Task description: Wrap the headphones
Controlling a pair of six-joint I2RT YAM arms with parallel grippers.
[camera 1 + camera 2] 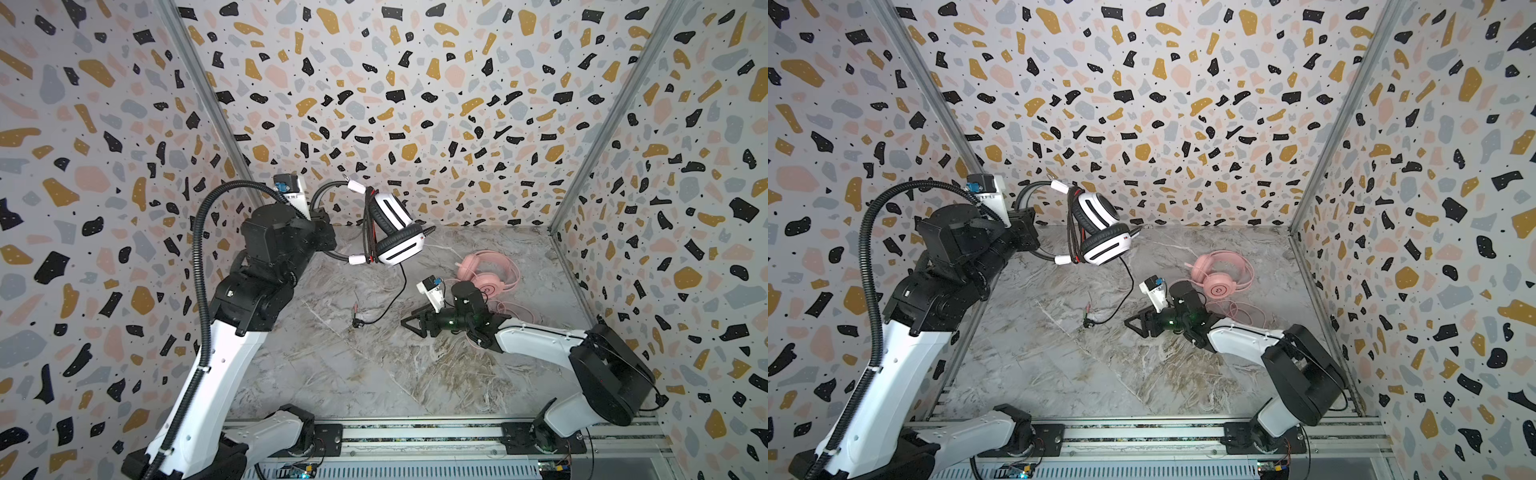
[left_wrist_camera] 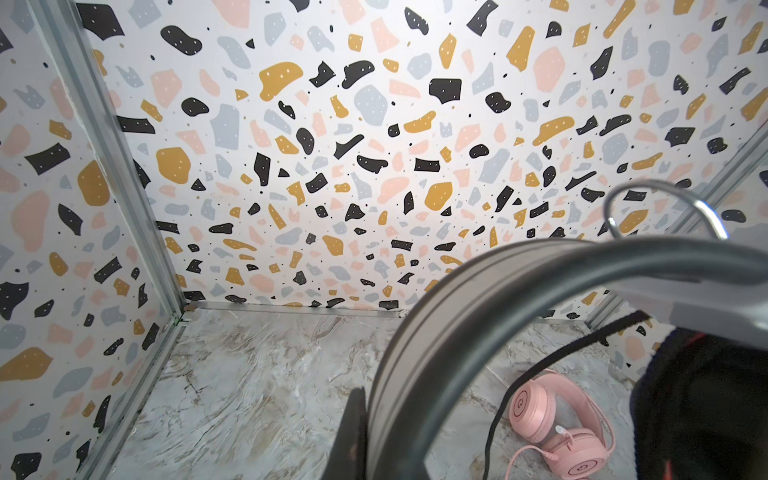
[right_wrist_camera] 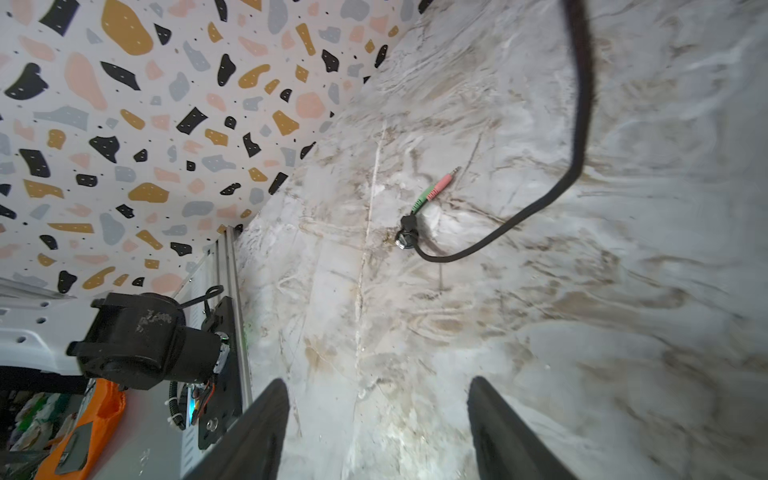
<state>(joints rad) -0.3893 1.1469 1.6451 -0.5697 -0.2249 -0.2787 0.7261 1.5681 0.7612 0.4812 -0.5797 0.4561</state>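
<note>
The white-and-black headphones (image 1: 395, 235) (image 1: 1102, 232) hang in the air at the back left. My left gripper (image 1: 328, 239) (image 1: 1030, 232) (image 2: 374, 436) is shut on their grey headband (image 2: 419, 345). Loops of black cable (image 1: 369, 226) lie around the headset. The rest of the cable drops to the table and ends in a pink-and-green plug (image 1: 357, 318) (image 3: 434, 191). My right gripper (image 1: 409, 326) (image 1: 1131, 326) (image 3: 378, 386) stands open and empty low over the table, just right of that plug. The pink headphones (image 1: 486, 274) (image 1: 1221, 278) (image 2: 552, 424) lie at the back right, behind my right arm.
A pink cable (image 1: 513, 311) (image 1: 1246, 309) curls on the marble table beside my right arm. Speckled walls with metal corner posts (image 1: 582, 166) close in the back and both sides. A metal rail (image 1: 415, 434) with the arm bases runs along the front edge.
</note>
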